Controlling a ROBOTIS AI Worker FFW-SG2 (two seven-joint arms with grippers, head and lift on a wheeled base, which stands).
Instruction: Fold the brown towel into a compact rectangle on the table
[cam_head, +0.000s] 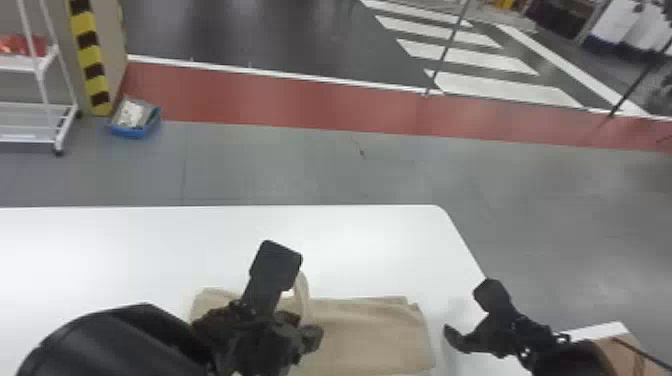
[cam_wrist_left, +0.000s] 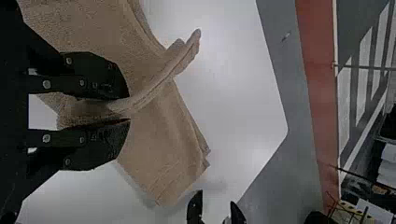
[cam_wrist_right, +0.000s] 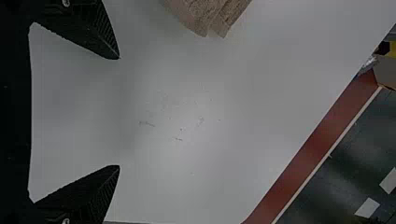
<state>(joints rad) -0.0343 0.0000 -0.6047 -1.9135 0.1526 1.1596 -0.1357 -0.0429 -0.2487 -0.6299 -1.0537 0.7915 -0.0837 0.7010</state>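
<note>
Brown cloth towel, pinched in the black left gripper.
Black right gripper gapes near the white table's right edge.

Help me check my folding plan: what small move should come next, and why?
Probably the left gripper should ease its pinched fold toward the right end of the towel and lay it down: that fold stands up, the stretch toward that end lies fairly flat, and the right gripper stands open just beyond it.
</note>
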